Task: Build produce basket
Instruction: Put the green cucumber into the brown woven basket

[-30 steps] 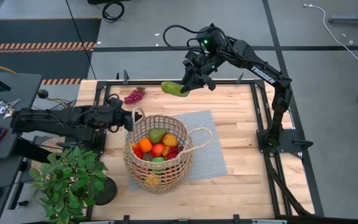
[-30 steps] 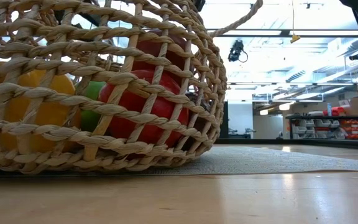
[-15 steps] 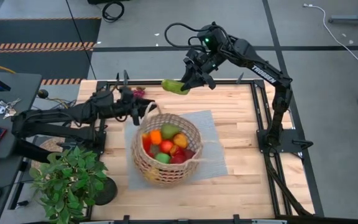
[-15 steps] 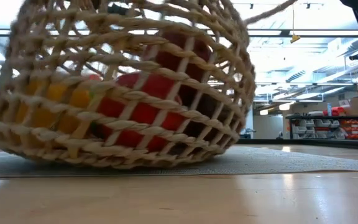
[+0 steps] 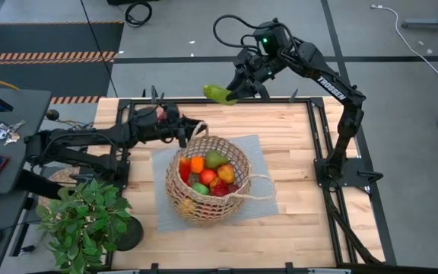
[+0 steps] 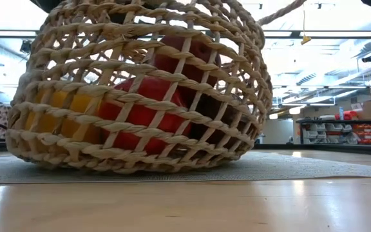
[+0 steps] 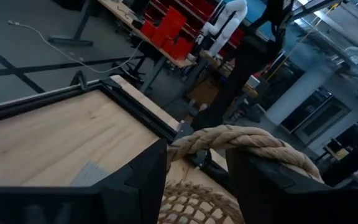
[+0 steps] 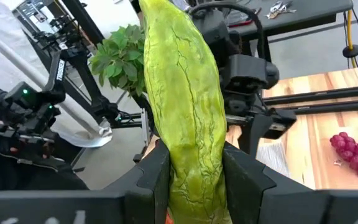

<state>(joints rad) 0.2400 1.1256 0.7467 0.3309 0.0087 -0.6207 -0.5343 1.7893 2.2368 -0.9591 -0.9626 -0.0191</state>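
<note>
The round wicker basket, filled with red, orange, yellow and green produce, stands on a grey mat; in the low view the basket leans a little. My left gripper reaches in level from the table's left and is shut on the basket's far-left loop handle. High over the table's far edge, my right gripper is shut on a long green vegetable. A purple grape bunch lies on the wood at the far left. My left gripper pinches the basket's rope loop handle between its two fingers, coming level from the table's left. The rope runs across the fingers. The basket's bottom stays on the mat. My right gripper pinches the green vegetable at one end between its two fingers. The rest of the vegetable sticks out beyond the fingertips toward the table's left. It is lifted well clear of the table.
A leafy potted plant stands at the near left corner. A dark metal frame runs round the table. Bare wood lies right of the mat.
My left gripper has swung toward the table's right and far edge, turning as it went, with the handle in its fingers. The basket has slid along the mat toward the right and leans differently. My right gripper has drifted slightly toward the far right with the green vegetable.
</note>
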